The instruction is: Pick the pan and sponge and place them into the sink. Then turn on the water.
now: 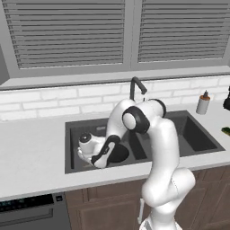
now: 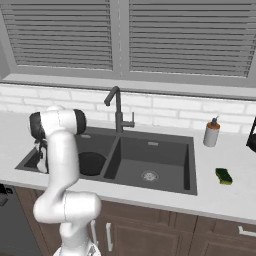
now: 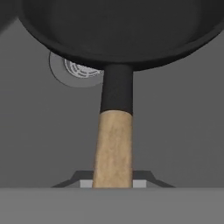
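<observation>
Sink (image 2: 190, 165) left basin: gripper (image 3: 113, 183) clamped on pan (image 3: 118, 35) handle, pan low over drain; sponge (image 2: 224, 176) on counter to the right

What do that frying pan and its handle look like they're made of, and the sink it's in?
The pan: dark matte bowl, probably coated metal. Its handle: pale brown with grain-like streaks, apparently wood, joined by a black collar. The sink: flat dark grey with no shine, perhaps composite stone or coated metal; the rendering leaves it open.

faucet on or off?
Off. No stream falls from the faucet spout, and the sink basin below it looks dry.
</observation>
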Available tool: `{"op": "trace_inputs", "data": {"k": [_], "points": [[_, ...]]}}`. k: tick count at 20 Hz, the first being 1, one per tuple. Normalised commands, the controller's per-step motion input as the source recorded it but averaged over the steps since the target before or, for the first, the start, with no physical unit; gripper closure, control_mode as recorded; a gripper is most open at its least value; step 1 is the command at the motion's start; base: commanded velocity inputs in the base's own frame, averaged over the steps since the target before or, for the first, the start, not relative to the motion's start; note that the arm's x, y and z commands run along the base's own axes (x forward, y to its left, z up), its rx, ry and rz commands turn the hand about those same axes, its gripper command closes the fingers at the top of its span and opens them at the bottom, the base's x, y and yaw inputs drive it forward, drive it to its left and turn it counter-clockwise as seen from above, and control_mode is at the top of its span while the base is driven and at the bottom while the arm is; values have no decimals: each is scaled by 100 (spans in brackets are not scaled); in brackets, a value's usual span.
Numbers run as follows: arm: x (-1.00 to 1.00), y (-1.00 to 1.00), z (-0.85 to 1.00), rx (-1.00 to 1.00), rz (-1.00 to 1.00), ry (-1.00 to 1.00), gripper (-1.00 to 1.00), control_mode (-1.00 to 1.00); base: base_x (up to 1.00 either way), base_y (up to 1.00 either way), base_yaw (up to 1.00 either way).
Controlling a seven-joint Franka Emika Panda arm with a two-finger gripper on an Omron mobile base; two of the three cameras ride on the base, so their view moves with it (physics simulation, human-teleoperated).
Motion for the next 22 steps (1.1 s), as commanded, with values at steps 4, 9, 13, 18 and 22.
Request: {"op": "trace_inputs", "data": {"k": [4,9,13,18,22], "points": [[36,-15,4,0,-6,-30,-100,-100,0,0,0],[28,-18,28,0,-5,-31,-100,-100,0,0,0],[8,-36,31,1,-8,-22,-100,-100,0,0,0],[-16,-45,82,13,-3,-40,-100,-100,0,0,0],[-39,-31,100,15,-1,-39,-100,-100,0,0,0]]}}
